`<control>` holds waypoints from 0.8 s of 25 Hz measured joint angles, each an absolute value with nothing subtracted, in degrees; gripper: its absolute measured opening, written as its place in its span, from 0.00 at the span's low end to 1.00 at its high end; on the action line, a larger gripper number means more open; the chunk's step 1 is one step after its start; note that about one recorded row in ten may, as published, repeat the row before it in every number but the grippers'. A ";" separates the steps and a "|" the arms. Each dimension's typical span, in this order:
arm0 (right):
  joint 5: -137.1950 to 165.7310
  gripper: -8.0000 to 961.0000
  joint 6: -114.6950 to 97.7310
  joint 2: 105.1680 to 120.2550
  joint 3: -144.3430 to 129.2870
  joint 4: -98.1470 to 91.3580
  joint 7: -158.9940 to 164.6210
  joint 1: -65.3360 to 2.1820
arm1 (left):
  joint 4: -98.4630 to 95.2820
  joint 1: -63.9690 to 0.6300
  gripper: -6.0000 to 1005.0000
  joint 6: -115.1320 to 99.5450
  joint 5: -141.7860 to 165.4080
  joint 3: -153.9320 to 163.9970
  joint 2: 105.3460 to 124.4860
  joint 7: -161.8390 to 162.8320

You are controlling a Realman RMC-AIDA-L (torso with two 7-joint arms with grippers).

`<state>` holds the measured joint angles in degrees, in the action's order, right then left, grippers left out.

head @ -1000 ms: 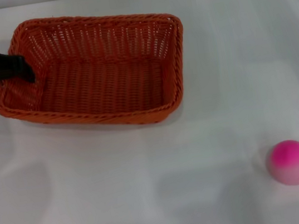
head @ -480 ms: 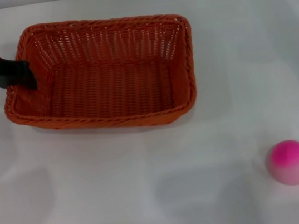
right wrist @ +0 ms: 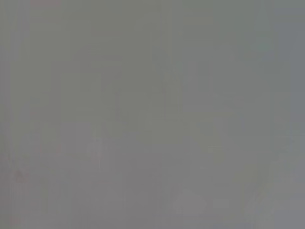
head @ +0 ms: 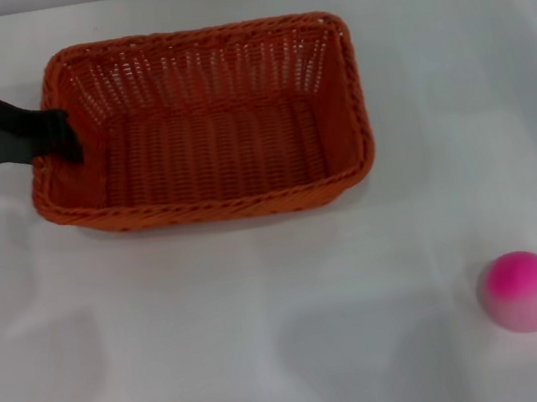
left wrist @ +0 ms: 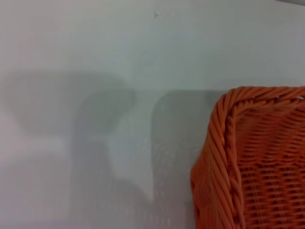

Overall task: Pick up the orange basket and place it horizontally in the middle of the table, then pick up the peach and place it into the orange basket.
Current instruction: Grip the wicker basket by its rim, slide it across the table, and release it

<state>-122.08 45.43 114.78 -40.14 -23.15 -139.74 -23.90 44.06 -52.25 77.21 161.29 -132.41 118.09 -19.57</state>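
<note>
Head view: orange basket [head: 202,125] now squared, shifted right.

Burnt-orange rectangular woven basket [head: 202,125] shows ribbed wicker-style weave, a braided rope-like rim, slightly shiny strands. Small round pink-to-white peach [head: 524,290] looks smooth and matt. Plain white table [head: 268,332] is smooth, faintly sheened.

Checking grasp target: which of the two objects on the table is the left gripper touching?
The orange basket: the left gripper sits on its left rim; the peach lies apart.
</note>
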 joint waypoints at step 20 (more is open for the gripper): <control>-122.08 0.89 45.57 114.54 -40.25 -23.21 -139.74 -23.62 | 42.19 -52.85 0.13 75.73 157.65 -129.47 118.32 -19.71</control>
<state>-122.08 45.57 114.54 -40.26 -23.21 -139.74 -23.62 42.19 -52.85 75.73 157.65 -129.47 118.32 -19.71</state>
